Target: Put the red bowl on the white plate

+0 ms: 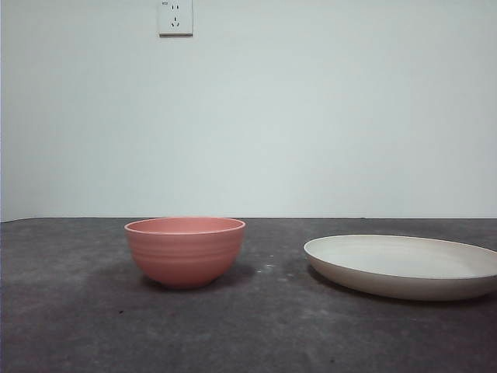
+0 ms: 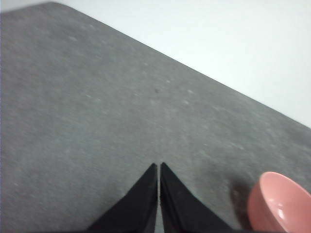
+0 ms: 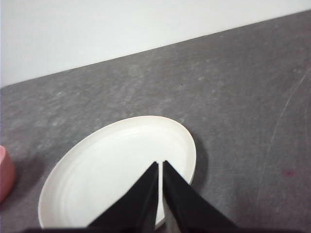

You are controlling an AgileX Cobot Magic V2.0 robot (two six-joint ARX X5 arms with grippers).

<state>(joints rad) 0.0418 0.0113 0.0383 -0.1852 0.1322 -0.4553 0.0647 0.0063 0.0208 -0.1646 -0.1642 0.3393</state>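
The red bowl (image 1: pixel 185 251) stands upright and empty on the dark grey table, left of centre in the front view. To its right lies the white plate (image 1: pixel 404 266), also empty, with a gap between them. Neither arm shows in the front view. My left gripper (image 2: pixel 159 165) is shut and holds nothing; it hovers over bare table with the red bowl (image 2: pixel 280 204) off to one side. My right gripper (image 3: pixel 160 163) is shut too, empty, and points toward the white plate (image 3: pixel 112 170) from just short of it. An edge of the red bowl (image 3: pixel 6 174) shows at that view's border.
A pale wall rises behind the table's far edge, with a white power socket (image 1: pixel 175 17) high on it. The grey tabletop (image 1: pixel 78 311) stretches bare in front of both dishes.
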